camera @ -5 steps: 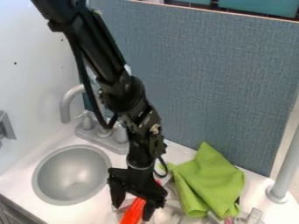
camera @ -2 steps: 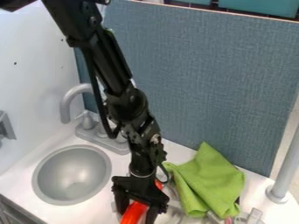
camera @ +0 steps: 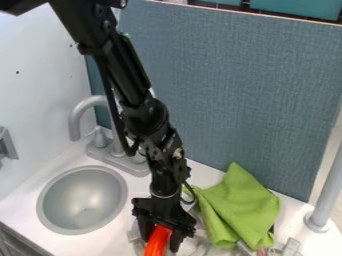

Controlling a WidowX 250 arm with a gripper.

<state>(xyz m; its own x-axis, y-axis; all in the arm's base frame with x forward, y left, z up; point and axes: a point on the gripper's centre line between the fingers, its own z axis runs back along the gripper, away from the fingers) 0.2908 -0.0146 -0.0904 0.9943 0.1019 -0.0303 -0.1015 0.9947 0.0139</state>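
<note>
The black gripper (camera: 160, 238) hangs fingers-down at the bottom of the view, right of the sink basin. Its fingers are closed against both sides of a glossy orange-red object (camera: 157, 242). The gripper covers the object's upper part, and the view's bottom edge cuts off its lower end. Around and behind them lie clear or greyish items (camera: 194, 245), partly hidden. A green cloth (camera: 242, 210) lies crumpled just right of the gripper, one corner standing up near the blue-grey panel.
The round grey sink basin (camera: 82, 200) is set in the white counter at left, with a grey faucet (camera: 80, 117) behind it. A blue-grey panel (camera: 247, 100) rises along the back. A grey post (camera: 326, 192) stands at the right edge.
The gripper has moved slightly right and down, and its fingers have come closer together around the orange-red object. The object stands more upright between them. The cloth has stayed put.
</note>
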